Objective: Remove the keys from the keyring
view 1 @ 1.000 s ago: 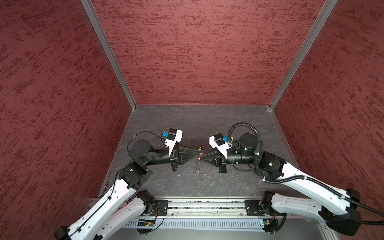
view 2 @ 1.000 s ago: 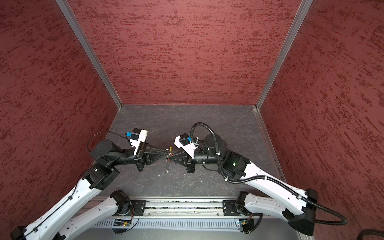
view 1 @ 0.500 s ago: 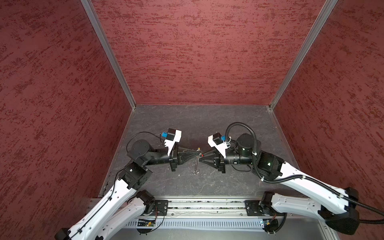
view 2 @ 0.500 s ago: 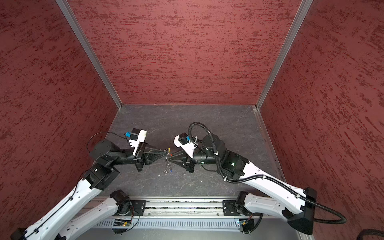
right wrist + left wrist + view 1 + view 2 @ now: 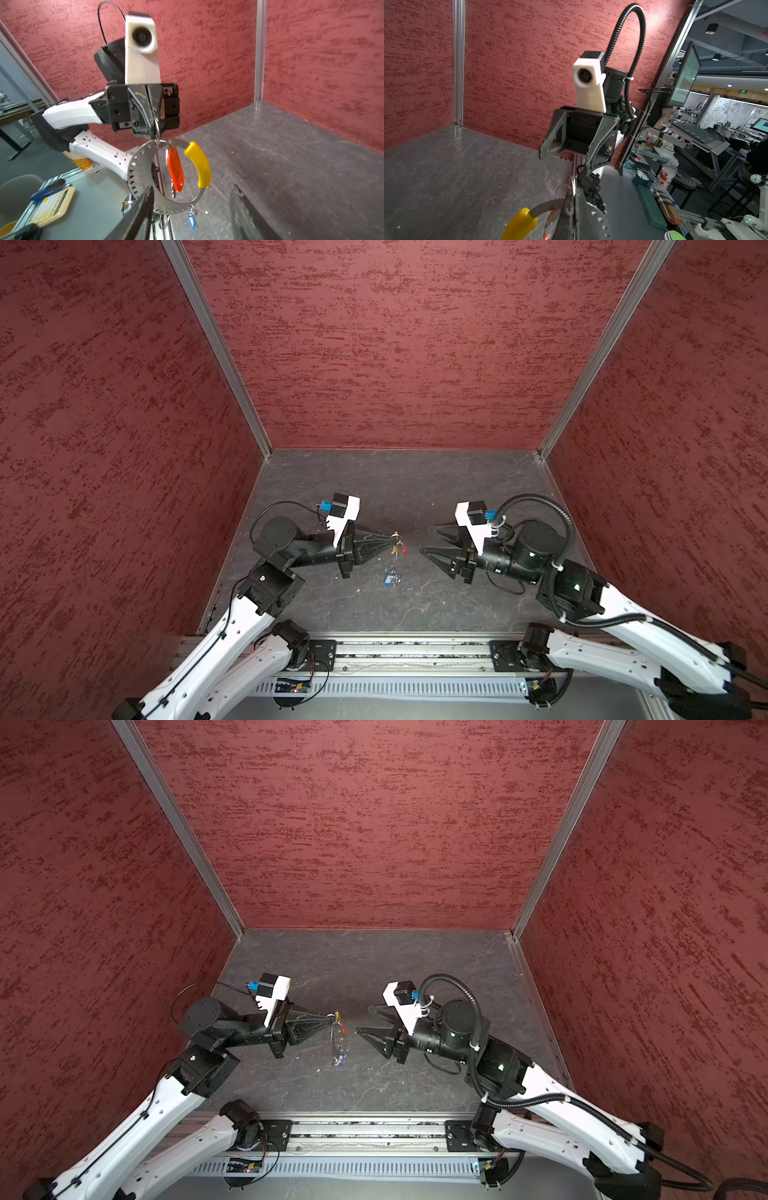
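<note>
The keyring [image 5: 135,172] is a perforated silver band with a curved yellow section [image 5: 198,166], hanging in the air. My left gripper [image 5: 154,135] is shut on its top, as also shown in both top views [image 5: 392,542] [image 5: 332,1020]. A key with a red-orange tag [image 5: 175,170] hangs inside the loop, and a key with a blue tag [image 5: 192,220] dangles from its bottom [image 5: 388,580]. My right gripper [image 5: 428,539] [image 5: 363,1019] stands open a short way to the right of the ring, holding nothing. Its fingers [image 5: 145,203] frame the ring from a distance.
Red textured walls close the dark grey floor [image 5: 374,497] on three sides. An aluminium rail [image 5: 415,649] runs along the front edge. Beyond the front edge lie a calculator [image 5: 52,201] and a bottle [image 5: 664,176].
My right gripper has opened, let go of the keyring and drawn back to the right. The ring now hangs from the left gripper alone, with the blue tag swinging low.
</note>
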